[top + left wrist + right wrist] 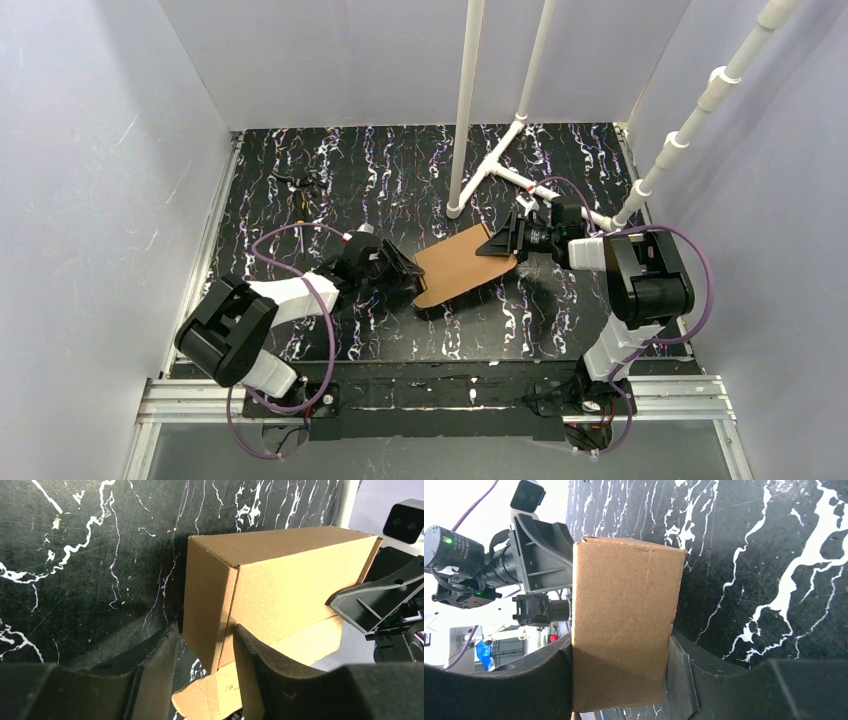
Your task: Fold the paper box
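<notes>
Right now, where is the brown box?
In the top view, the paper box is between the left gripper and the right gripper, just in front of the white pole.

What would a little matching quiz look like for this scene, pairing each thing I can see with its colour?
Things:
1. paper box
2. table top
3. pipes
4. cables looping along the arms

Colours:
a. white
b. plain brown
c. purple
d. black with white veins

Right pairs: 1-b, 2-d, 3-a, 4-c.
</notes>
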Controlling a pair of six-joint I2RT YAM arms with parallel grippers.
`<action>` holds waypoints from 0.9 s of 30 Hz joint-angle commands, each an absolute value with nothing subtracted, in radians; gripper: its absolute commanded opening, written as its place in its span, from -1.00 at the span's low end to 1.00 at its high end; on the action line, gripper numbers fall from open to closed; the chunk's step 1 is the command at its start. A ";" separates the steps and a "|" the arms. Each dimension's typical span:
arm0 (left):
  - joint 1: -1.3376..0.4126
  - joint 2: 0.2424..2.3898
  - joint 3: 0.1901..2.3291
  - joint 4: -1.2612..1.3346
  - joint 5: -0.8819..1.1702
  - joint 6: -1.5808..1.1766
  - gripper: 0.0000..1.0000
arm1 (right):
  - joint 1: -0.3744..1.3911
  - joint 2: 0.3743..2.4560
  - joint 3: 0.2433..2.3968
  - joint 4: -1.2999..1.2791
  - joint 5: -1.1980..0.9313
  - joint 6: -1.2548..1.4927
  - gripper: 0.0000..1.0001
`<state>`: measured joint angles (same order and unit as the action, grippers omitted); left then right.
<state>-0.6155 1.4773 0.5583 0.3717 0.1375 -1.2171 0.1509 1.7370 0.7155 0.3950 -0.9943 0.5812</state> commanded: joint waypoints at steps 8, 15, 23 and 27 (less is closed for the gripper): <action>-0.505 1.202 0.483 0.316 0.190 -1.015 0.42 | 0.112 1.458 0.806 0.093 -1.027 0.177 -0.22; -0.366 1.095 0.458 0.305 0.364 -0.942 0.46 | 0.121 1.321 1.118 -0.508 -0.700 -0.452 -0.19; -0.328 1.057 0.489 0.248 0.416 -0.873 0.50 | 0.438 1.224 1.258 -0.702 -0.040 -0.903 -0.16; -0.325 1.047 0.484 0.243 0.425 -0.871 0.51 | 0.566 1.225 1.185 -0.626 0.199 -0.992 -0.15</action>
